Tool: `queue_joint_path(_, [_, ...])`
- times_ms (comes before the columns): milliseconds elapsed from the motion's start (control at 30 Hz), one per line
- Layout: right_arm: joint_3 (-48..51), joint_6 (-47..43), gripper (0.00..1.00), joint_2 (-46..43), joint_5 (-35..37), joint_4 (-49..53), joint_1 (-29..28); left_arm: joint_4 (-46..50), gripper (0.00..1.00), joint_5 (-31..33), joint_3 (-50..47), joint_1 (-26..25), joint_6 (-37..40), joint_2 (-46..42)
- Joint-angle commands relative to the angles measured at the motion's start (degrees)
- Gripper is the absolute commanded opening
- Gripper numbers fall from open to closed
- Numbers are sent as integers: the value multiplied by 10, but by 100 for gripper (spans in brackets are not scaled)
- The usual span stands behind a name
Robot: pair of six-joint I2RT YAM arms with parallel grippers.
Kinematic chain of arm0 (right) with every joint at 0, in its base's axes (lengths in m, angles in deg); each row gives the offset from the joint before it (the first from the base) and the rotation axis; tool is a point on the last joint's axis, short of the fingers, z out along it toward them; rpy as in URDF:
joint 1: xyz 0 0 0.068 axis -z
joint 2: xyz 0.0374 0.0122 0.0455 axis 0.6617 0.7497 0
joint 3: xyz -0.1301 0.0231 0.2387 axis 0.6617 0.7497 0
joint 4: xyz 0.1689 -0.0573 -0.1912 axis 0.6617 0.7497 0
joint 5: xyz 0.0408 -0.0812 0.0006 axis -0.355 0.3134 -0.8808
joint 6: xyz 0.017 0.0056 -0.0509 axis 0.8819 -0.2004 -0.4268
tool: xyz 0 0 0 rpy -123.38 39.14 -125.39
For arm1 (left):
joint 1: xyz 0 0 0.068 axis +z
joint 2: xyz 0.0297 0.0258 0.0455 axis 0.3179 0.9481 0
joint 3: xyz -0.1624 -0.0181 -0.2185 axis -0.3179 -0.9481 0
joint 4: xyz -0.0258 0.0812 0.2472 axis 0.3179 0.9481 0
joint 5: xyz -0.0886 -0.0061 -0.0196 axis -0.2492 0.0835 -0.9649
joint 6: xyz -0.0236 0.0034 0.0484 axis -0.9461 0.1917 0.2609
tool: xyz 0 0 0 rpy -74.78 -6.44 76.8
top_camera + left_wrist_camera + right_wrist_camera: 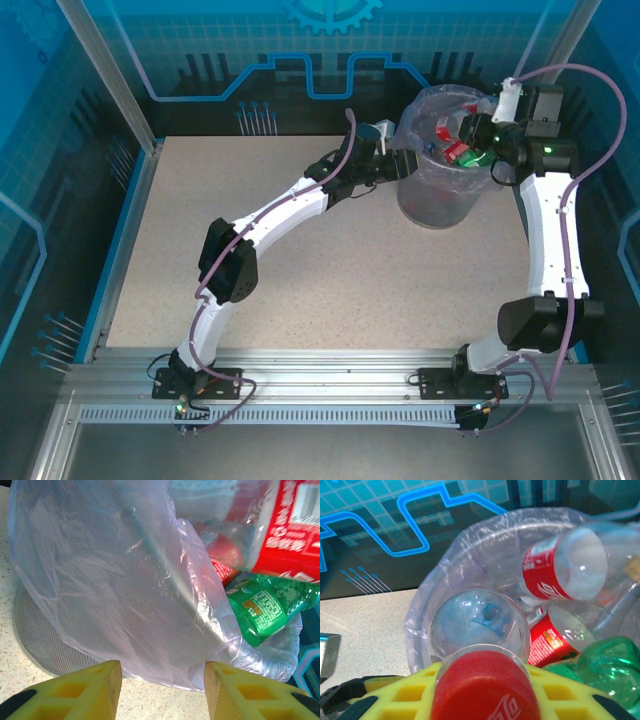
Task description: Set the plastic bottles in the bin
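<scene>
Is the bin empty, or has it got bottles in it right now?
Not empty. Inside the bin, within its plastic bag, lie red-labelled bottles and a green bottle, piled near the rim.

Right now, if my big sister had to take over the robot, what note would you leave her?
Left gripper: half open, holding nothing, beside the bin, right in front of its plastic bag.
Right gripper: shut on a clear bottle with a red label, held at the bin's mouth.
Bottles: the others I can see lie in the bin, such as the green bottle and a red-labelled bottle.
Done: those are binned.
Left: let the clear bottle go into the bin.
</scene>
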Motion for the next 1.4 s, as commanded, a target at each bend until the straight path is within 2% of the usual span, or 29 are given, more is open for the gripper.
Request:
queue_joint_path(0, [20, 27, 34, -1, -27, 15, 28, 5, 48, 10, -2, 5, 15, 8])
queue_joint_path(400, [28, 10, 37, 20, -34, 79, 38, 0, 48, 7, 0, 5, 11, 9])
queue_joint_path(667, [62, 1, 39, -2, -47, 82, 29, 0, 48, 4, -1, 5, 10, 7])
queue_joint_path(733, [50, 1, 43, 0, -64, 87, 21, -2, 48, 4, -2, 5, 9, 7])
queue_joint_path(867, [7, -11, 62, 10, -73, 122, 3, -3, 48, 5, -4, 6, 9, 3])
queue_joint_path(967, [-39, -21, 69, 3, -53, 158, 3, -3, 48, 8, -10, 5, 12, -3])
queue_joint_path(1167, [-114, -34, 73, -31, 15, 223, 35, -6, 51, 10, -22, 6, 19, -22])
queue_joint_path(1367, [-49, -56, 74, -108, -5, 177, 51, -12, 62, 21, -47, 10, 51, -60])
